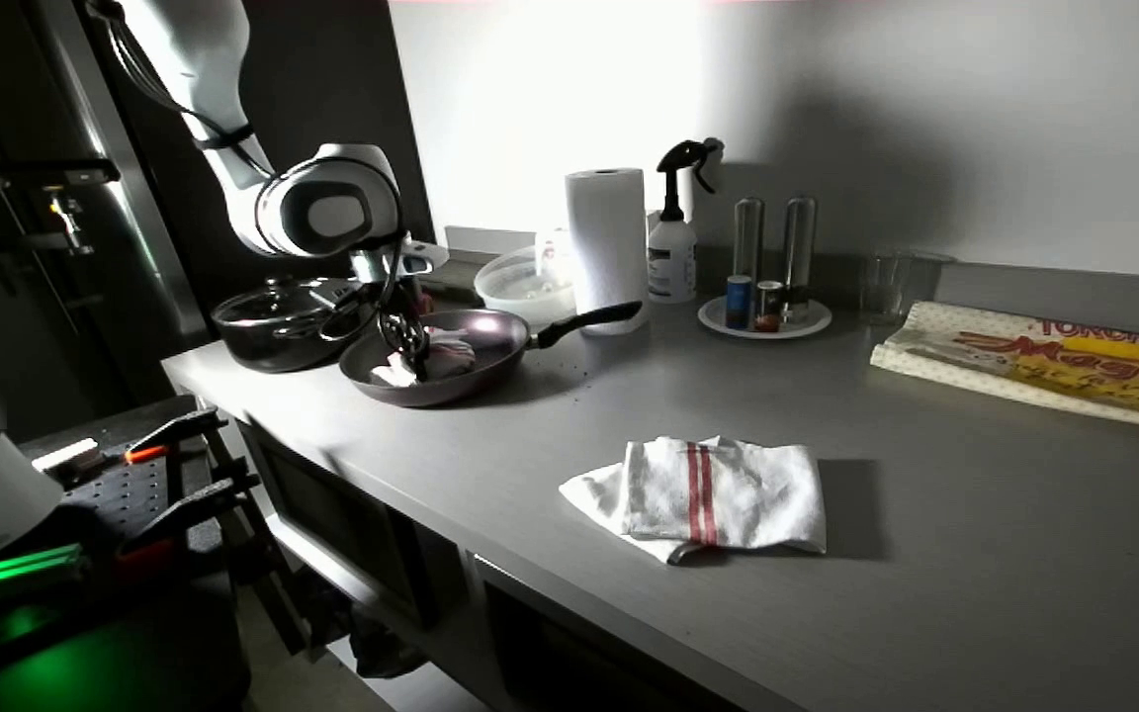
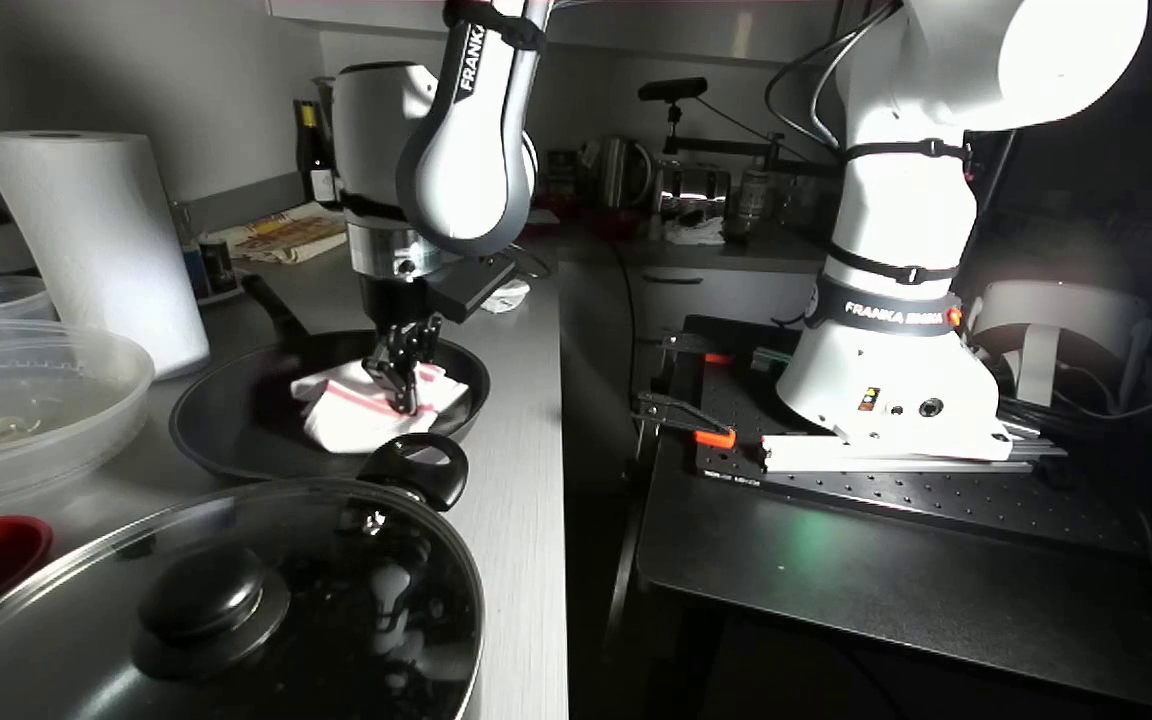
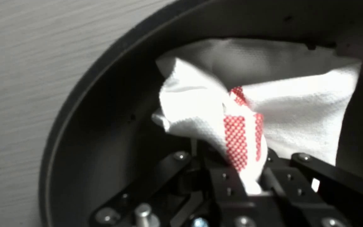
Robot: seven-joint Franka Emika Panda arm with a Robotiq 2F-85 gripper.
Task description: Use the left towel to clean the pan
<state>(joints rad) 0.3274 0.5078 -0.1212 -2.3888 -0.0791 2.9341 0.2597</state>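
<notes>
– While the arm (image 2: 466, 190) bends down over the pan (image 2: 236, 425), where is the towel (image 3: 304, 116)?

– It is inside the pan, white with red stripes. As the wrist view shows, the fingers (image 3: 224, 183) are clamped on one fold of it, and the rest of the towel spreads over the inside of the pan.

– And which writing can be read?

– On the arm is written FRANKA, and on its base (image 2: 881, 385) FRANKA EMIKA. In an exterior view, a folded printed sheet (image 1: 1044, 361) carries TORCHON in red, and under it a red word which begins with Magi. The line below this word is not legible.

– Does the spray bottle (image 1: 673, 237) bear a name?

– It has a label (image 1: 666, 267), but the print is too small for reading. With the dark bottle (image 2: 316, 155) it is the same.

– And the second towel (image 1: 757, 494)?

– It lies folded on the surface (image 1: 985, 554), also white with two red stripes, well apart from the pan. The paper roll (image 1: 609, 247) stands upright near the pan, and the pot (image 1: 278, 348) with its glass lid (image 2: 336, 620) is just beside it.
</notes>
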